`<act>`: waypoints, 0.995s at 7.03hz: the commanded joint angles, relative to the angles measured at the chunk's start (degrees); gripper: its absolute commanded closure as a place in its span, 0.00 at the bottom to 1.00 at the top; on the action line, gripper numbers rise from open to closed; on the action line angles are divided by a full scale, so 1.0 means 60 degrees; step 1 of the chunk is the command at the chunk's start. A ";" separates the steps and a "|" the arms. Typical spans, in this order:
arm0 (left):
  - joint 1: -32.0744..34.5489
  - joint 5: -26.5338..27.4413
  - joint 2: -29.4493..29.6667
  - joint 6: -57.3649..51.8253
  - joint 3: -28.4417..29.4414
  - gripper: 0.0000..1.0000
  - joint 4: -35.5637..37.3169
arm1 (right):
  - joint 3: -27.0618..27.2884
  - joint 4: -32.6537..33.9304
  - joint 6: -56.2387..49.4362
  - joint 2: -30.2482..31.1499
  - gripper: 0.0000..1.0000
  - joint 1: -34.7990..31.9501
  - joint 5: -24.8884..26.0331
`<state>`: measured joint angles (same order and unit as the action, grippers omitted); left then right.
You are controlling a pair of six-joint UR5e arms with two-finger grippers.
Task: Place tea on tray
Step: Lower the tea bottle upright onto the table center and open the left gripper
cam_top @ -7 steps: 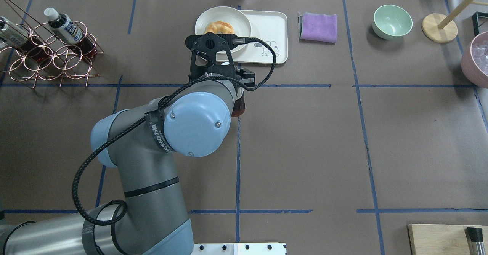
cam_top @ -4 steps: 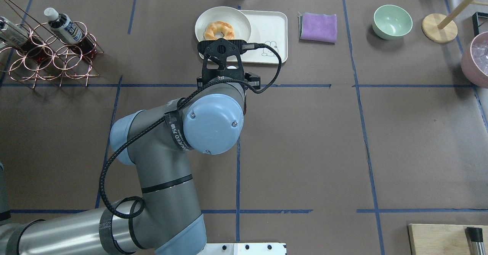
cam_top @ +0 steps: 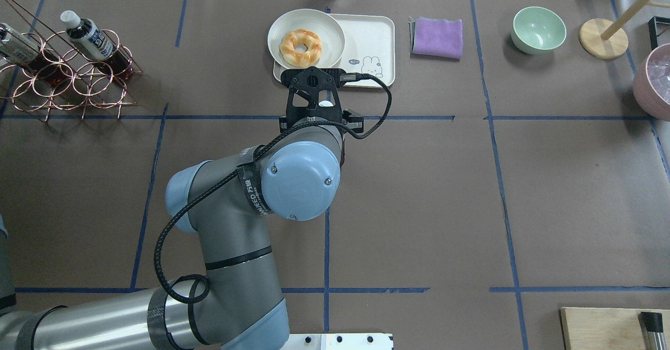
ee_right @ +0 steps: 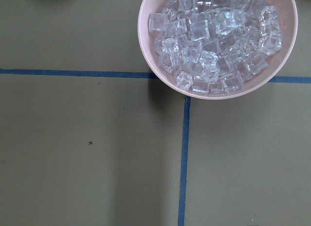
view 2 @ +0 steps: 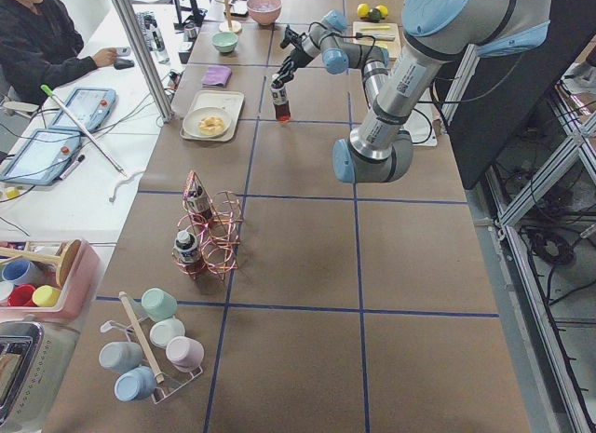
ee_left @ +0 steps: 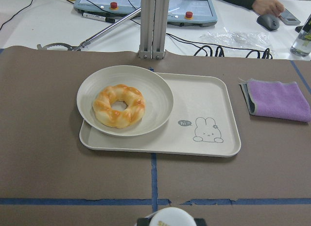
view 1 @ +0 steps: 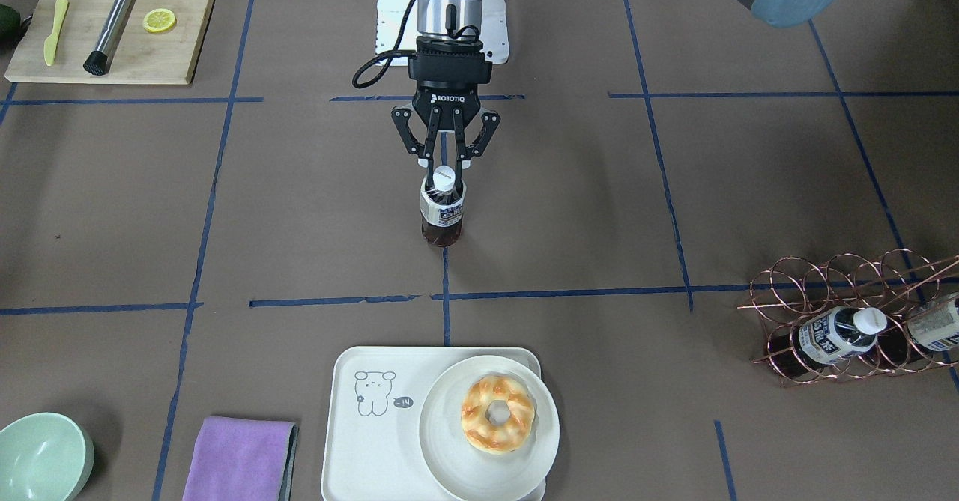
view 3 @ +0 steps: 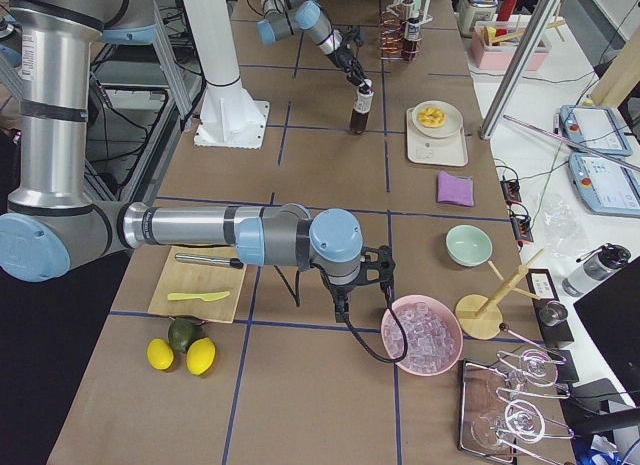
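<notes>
The left pincer [view 1: 446, 165] is pointing down at a slant, and its fingers are clamping the tea [view 1: 442, 213] at the neck, just under the white cap. The bottle is upright. Whether its base is touching the tabletop [view 1: 599, 209] cannot be told.

The tea is sitting well apart from the tray [view 1: 352, 426]. A stretch of brown tabletop, crossed by one blue tape line, is lying between the bottle and the tray's nearest long edge. In the left wrist view the cap is showing at the bottom edge, roughly in line with the tray's middle.

A round plate [view 1: 449, 460] carrying a doughnut [view 1: 498, 413] is occupying the half of the tray on the robot's left and is overhanging the rim there. The other half, bearing the line drawing, is lying bare up to its raised rim. A folded purple cloth [view 1: 240, 460] is lying just beside that end of the tray, not touching it.

The right pincer is hovering beside a pink bowl of ice [ee_right: 209, 95]. Its fingers are wide apart.
</notes>
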<state>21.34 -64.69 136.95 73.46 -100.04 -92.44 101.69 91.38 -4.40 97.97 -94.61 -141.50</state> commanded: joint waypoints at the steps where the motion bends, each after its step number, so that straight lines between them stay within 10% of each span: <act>1: -0.0027 0.0000 -0.0018 -0.0027 0.0018 0.57 -0.0047 | 0.0000 0.0004 0.0000 -0.0009 0.00 -0.0008 0.0000; 3: -0.0027 0.0000 -0.0047 -0.0056 -0.0026 0.09 -0.0033 | 0.0000 0.0004 0.0000 -0.0009 0.00 -0.0008 0.0000; 7: 0.0133 -0.0248 -0.0077 -0.0479 -0.1370 0.00 0.0143 | 0.0203 -0.0026 0.0044 -0.0053 0.00 -0.0008 -0.0073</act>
<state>21.62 -65.55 136.56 72.04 -105.60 -91.98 102.13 91.32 -4.16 97.76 -94.63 -141.79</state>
